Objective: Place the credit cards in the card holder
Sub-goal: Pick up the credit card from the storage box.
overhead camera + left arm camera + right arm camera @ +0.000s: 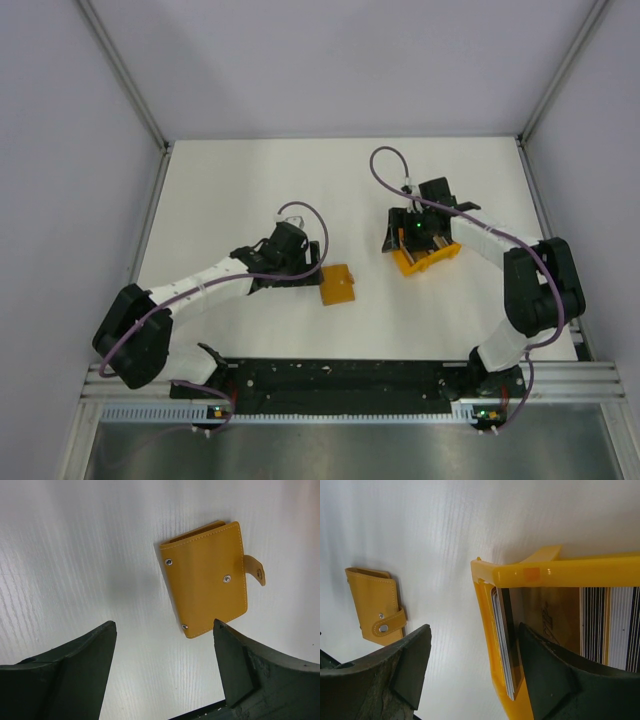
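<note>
The left gripper (164, 626) hangs spread above the table (75, 555). The card holder (207, 580) lies just ahead of its fingertips, likely so the arm can steady it. The holder is mustard, stitched and folded shut, with its clasp tab (257, 572) jutting past one edge. The right gripper (474, 630), jaws apart, straddles the orange bin's (570, 572) wall and an upright stack of credit cards (504, 640), apparently to pinch them out.

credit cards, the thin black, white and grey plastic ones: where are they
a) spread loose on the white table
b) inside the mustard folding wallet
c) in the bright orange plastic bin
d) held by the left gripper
C: the credit cards stand on edge inside the bright orange plastic bin.
</note>
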`<state>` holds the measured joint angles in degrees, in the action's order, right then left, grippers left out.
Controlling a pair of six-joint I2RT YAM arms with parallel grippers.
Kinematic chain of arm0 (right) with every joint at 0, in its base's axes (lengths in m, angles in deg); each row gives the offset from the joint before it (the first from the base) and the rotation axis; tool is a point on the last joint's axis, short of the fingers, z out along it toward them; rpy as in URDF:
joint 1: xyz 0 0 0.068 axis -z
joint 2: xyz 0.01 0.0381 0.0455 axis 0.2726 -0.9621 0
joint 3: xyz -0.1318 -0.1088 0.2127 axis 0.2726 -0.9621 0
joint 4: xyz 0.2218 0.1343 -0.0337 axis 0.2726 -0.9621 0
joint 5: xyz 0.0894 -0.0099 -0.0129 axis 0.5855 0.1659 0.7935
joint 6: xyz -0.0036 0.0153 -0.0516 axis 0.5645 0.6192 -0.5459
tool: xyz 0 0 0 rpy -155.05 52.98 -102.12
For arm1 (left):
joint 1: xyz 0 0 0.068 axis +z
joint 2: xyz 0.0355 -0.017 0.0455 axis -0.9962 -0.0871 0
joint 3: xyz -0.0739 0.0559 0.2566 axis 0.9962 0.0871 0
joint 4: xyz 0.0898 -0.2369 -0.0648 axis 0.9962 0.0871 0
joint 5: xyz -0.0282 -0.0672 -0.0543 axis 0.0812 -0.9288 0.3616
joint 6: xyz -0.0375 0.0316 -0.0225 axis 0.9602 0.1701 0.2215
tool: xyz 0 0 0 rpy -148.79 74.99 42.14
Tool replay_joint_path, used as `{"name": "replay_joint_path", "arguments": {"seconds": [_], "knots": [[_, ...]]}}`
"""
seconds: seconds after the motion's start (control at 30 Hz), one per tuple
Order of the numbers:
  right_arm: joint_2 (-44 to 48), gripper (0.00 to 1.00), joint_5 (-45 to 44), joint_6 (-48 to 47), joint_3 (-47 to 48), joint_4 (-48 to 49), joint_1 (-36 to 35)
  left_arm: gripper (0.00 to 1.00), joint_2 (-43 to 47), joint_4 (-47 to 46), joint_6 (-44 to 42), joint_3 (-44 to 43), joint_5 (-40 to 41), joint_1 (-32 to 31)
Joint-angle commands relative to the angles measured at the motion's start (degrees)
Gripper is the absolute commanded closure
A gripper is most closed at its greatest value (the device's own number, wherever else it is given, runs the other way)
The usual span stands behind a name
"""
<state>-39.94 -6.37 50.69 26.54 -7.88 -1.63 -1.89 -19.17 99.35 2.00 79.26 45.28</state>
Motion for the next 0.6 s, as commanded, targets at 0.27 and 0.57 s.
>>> {"name": "replay_joint_path", "arguments": {"seconds": [0.27,0.57], "knots": [[2.4,0.35,1.1,-1.0,1.4,-0.8,0.1,0.18,0.0,-1.9,-0.3,-2.0,-0.5,0.3],[3.3,0.38,0.5,-1.1,2.1,-1.1,0.1,0.18,-0.5,-2.4,-0.1,-2.1,-0.9,0.3]]}}
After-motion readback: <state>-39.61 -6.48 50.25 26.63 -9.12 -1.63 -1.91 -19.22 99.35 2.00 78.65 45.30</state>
